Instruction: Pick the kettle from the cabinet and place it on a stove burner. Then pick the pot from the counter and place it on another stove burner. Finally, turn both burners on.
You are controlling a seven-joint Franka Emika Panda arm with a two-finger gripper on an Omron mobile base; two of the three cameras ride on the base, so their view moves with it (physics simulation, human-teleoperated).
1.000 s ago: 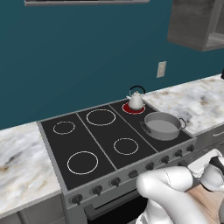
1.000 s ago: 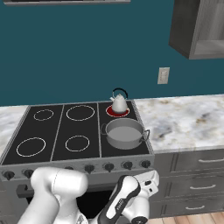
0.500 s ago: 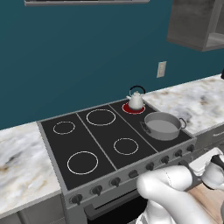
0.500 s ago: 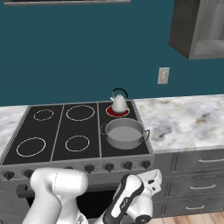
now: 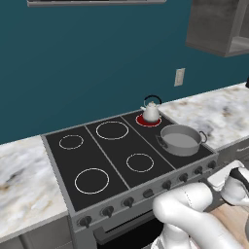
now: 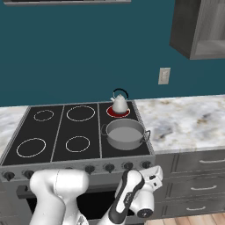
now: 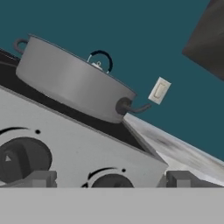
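Note:
The small white kettle [image 5: 151, 113] [image 6: 119, 104] stands on the back right burner [image 6: 118, 113], whose ring glows red. Just in front of it the wide grey pot [image 5: 181, 140] [image 6: 125, 134] [image 7: 70, 83] sits on the front right burner and covers its ring. No glow shows around the pot. My gripper [image 7: 113, 179] is open and holds nothing. It hangs low before the right end of the stove's knob row, with a dark knob [image 7: 111, 180] between its fingertips and another knob [image 7: 22, 159] to the left. The dark grey cabinet [image 6: 197, 26] hangs at the upper right.
The black cooktop [image 5: 97, 151] has several unlit white rings to the left of the pot. The marble counter [image 6: 184, 121] runs right of the stove, with grey drawer fronts [image 6: 197, 162] below it. A wall outlet [image 6: 164, 75] sits above the counter.
My hand has crept slightly upward toward the knob row. The kettle, the pot and the red burner are as before.

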